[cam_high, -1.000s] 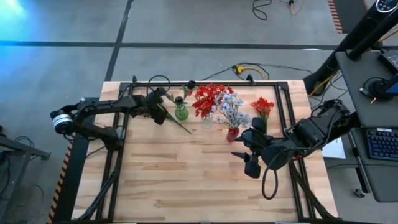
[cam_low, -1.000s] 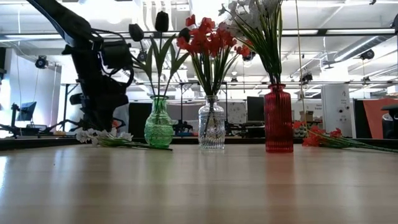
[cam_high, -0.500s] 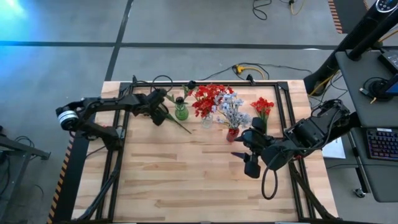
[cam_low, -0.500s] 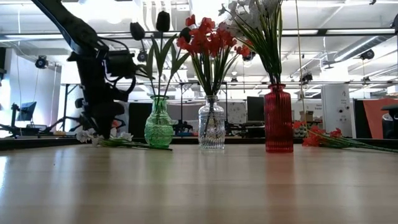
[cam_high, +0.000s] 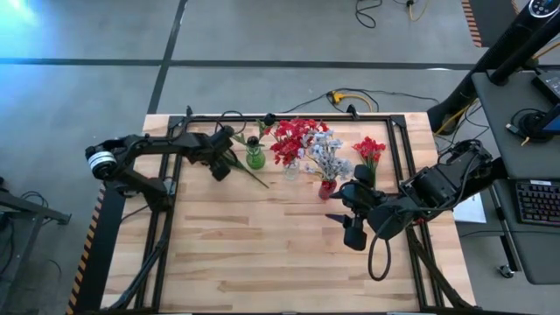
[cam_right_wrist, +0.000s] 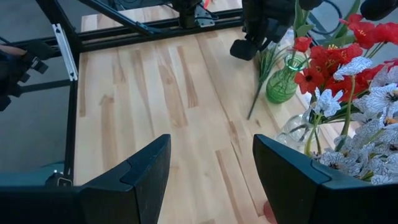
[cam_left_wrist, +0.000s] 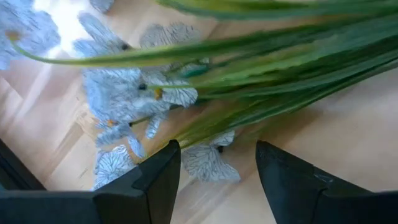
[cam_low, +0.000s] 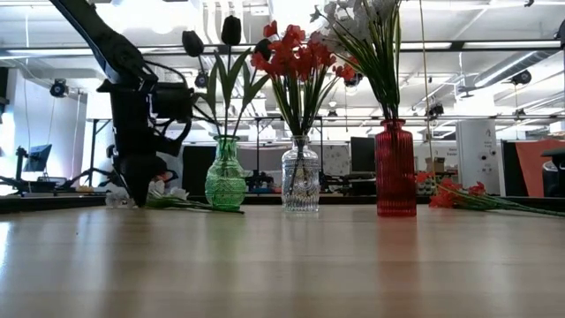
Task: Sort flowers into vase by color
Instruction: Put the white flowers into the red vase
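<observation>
My wooden table (cam_high: 262, 245): green vase (cam_high: 255, 157), clear vase (cam_high: 291, 170), red vase (cam_high: 326, 187), loose pale spray (cam_low: 172, 201), loose red spray (cam_high: 368, 150).

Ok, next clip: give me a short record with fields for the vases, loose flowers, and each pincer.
green vase: dark buds
clear vase: red flowers
red vase: pale blue-white flowers
loose pale spray: lying on the table by the green vase
loose red spray: lying right of the red vase
left pincer: open, low over the pale spray
right pincer: open, empty, waiting above the table's right part
</observation>
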Motion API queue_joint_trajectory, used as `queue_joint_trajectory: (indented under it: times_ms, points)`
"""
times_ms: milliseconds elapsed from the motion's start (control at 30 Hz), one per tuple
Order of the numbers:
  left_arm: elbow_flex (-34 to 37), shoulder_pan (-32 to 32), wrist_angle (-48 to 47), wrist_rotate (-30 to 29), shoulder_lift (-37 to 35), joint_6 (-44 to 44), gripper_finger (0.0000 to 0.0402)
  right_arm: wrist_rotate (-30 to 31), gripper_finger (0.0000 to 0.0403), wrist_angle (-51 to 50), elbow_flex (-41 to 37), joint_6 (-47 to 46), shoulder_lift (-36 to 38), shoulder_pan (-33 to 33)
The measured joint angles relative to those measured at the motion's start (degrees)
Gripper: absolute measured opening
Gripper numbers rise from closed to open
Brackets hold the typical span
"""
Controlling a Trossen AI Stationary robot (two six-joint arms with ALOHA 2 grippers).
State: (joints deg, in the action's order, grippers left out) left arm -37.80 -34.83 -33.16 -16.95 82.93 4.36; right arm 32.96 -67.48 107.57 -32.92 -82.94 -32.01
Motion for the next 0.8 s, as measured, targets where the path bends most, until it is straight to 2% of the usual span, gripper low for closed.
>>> queue_joint_trajectory:
  times_ms: [433, 800]
  points:
    - [-0.2, 0.0, -1.0, 0.0, 1.2, 0.1, 0.0189, 1.6, 0.0219, -2.4, 0.0, 0.6, 0.0, 0.0]
    - [0.0, -0.1, -4.0, 0.0, 0.4, 1.5, 0.0140, 1.7, 0.0219, -2.6, 0.0, 0.4, 0.0, 0.0]
